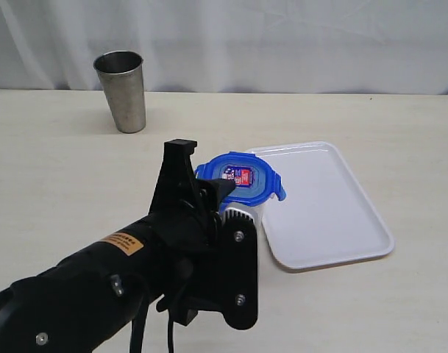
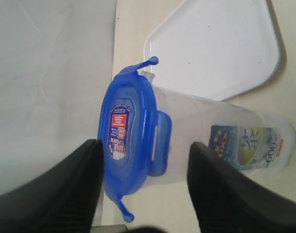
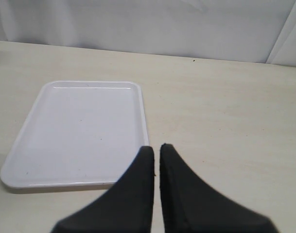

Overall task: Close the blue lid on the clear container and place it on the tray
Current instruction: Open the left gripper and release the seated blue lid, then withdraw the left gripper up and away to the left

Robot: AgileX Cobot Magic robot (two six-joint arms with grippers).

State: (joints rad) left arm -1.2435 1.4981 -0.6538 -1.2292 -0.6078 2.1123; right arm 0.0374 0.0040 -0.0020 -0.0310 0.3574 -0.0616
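Left hand (image 2: 145, 155) half-hides clear container (image 2: 211, 121) — steel cup (image 1: 123, 92) beyond.

This looks like a robotics lab bench set up for trials rather than a lived-in kitchen; a bare, pale wood-grain table (image 1: 54, 169) stands before a plain white cloth backdrop (image 1: 297, 44) that hides the rest of the room; only a few household props are laid out, a steel cup (image 1: 122, 90), a white tray (image 1: 334, 220) and a clear container (image 2: 211, 116); a black robot arm (image 1: 91, 287) bearing an orange label reaches over the tabletop.
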